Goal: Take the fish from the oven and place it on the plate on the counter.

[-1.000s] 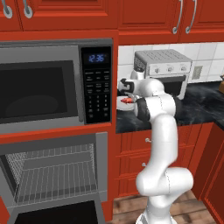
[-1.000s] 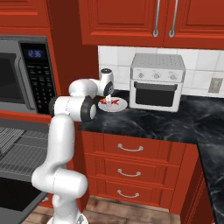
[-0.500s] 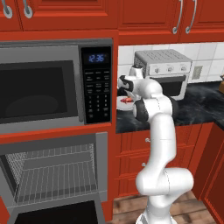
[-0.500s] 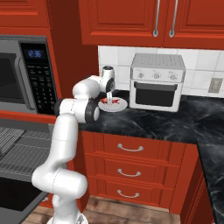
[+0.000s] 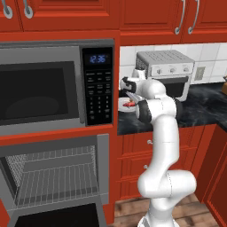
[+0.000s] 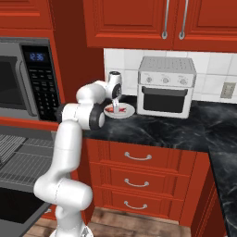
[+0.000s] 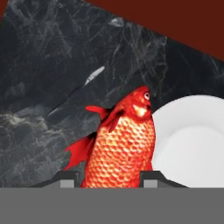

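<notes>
- the plate (image 6: 121, 111) is small, white and round, and sits on the dark marbled table (image 6: 185, 127) just left of the toaster oven (image 6: 167, 86); something red (image 6: 115, 109) shows over it in the right base view.
- the oven (image 5: 55, 181) stands open under the microwave (image 5: 53, 91), its wire rack (image 5: 55, 177) bare.
- in the hand view the fish (image 7: 122, 144) stands head-up between the two dark fingers (image 7: 66, 177), one tip on each side of its scaled body, so they are closed on it at a middling width.
- in that view most of the fish lies over the table (image 7: 52, 78), with its right flank along the rim of the plate (image 7: 192, 144).
- the white arm (image 6: 69, 148) rises from the base, bends at a dark elbow level with the table edge and reaches to the plate, the hand (image 6: 114, 85) pointing down over it.
- red drawers (image 6: 139, 178) with silver handles sit under the table, red cabinets (image 6: 157, 21) above, white tiles behind the toaster oven.
</notes>
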Robot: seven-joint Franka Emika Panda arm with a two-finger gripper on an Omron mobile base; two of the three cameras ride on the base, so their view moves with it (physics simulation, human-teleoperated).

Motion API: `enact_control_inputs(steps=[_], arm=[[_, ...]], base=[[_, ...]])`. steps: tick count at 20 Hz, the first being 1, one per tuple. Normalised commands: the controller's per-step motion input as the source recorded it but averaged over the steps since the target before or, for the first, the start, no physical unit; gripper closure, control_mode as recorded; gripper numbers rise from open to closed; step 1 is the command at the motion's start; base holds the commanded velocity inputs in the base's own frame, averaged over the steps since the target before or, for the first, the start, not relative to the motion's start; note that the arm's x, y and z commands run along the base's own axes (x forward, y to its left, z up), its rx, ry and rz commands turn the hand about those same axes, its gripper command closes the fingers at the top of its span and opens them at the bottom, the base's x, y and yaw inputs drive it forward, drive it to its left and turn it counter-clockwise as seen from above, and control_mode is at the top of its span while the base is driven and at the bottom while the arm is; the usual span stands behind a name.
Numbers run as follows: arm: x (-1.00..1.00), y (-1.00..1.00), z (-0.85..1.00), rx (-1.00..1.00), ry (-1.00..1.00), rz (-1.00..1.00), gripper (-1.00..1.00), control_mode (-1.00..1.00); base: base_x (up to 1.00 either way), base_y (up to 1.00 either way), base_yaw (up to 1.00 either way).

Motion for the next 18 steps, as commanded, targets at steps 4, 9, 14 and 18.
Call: enact_control_inputs(steps=[4,9,14,18], arm=[[-0.25,0.07,-0.24,0.0,-0.08,0.04,1.0,-1.0],[0.21,0.1,-0.15,-0.03,-0.09,0.0,1.0,-1.0],[0.41,0.0,-0.17,-0.03,-0.04,0.0,1.0,-1.0],[0.27,0.0,0.04,-0.01,0.0,0.0,1.0,-1.0]], base=[[0.0,0.0,0.0],[0.0,0.0,0.0],[0.0,0.0,0.0],[0.0,0.0,0.0]])
